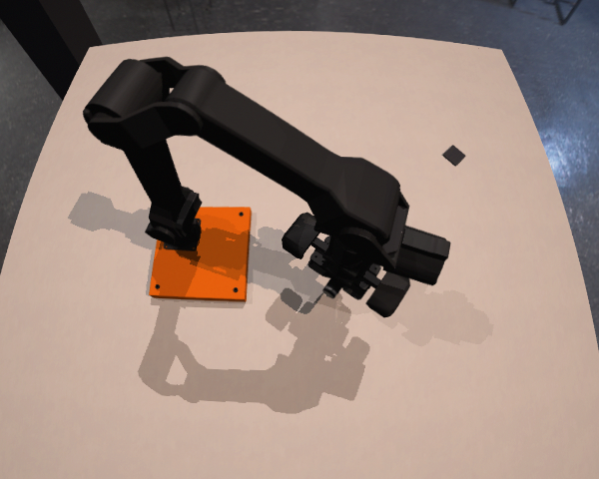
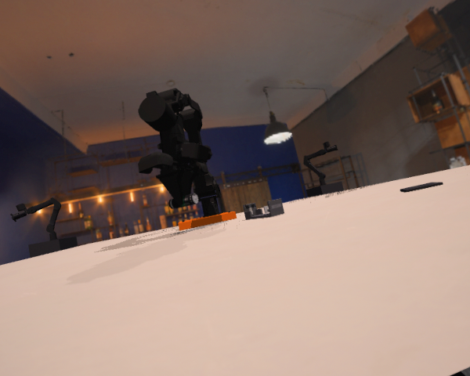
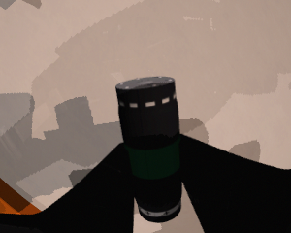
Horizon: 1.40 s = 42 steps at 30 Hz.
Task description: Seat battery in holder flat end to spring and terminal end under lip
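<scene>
The battery (image 3: 147,123) (image 2: 184,200) (image 1: 330,290) is a black cylinder with a green band and metal ends. My gripper (image 3: 151,147) (image 2: 180,199) (image 1: 343,284) is shut on its middle and holds it level, a little above the table, right of the orange base plate. The dark grey holder (image 2: 261,209) sits on the table to the right of the arm's base in the exterior view. In the top view the arm hides it.
The arm stands on an orange base plate (image 1: 228,278) (image 2: 206,220). A small flat black square (image 1: 453,155) (image 2: 421,186) lies far off near the table's right side. The table edge shows on three sides in the top view.
</scene>
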Each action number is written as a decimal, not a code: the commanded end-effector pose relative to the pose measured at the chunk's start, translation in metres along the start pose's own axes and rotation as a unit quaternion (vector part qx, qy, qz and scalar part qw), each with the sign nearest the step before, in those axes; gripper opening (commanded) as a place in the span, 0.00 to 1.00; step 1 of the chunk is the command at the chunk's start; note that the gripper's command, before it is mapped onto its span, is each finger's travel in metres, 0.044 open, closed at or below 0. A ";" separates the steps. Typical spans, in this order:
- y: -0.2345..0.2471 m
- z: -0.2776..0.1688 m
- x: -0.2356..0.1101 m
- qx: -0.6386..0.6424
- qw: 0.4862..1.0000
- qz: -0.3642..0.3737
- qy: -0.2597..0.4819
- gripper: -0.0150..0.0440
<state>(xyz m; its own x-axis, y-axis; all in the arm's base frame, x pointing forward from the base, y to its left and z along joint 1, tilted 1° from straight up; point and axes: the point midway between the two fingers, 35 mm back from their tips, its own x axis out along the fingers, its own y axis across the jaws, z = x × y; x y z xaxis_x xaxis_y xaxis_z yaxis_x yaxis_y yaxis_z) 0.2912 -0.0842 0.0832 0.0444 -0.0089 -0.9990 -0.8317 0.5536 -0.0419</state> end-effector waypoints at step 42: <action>0.058 0.154 0.009 0.346 0.934 0.036 0.084 0.38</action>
<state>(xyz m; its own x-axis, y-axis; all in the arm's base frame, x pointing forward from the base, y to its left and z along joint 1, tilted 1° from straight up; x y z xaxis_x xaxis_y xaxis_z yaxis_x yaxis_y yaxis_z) 0.3285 0.0768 0.0814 -0.0943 -0.0328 -0.9950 -0.2687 0.9632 -0.0063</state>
